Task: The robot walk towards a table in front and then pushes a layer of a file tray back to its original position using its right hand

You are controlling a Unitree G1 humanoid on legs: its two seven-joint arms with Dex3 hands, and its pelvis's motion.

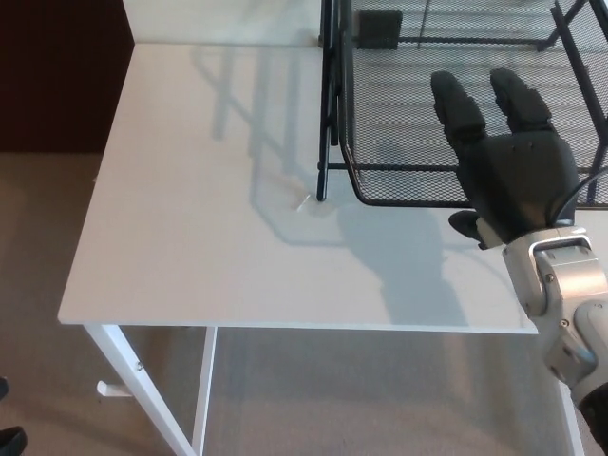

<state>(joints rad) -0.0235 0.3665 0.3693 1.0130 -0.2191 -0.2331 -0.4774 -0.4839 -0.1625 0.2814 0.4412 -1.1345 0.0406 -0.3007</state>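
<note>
Right hand (513, 176) seen open, fingers (458, 104) spread over front edge of black mesh tray layer (399, 114) on white bench (209, 190)

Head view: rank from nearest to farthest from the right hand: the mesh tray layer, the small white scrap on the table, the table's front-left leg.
From the right hand:
1. Mesh tray layer, under the fingers.
2. White scrap, on the table, left of the tray.
3. Front-left leg, far lower left.
</note>
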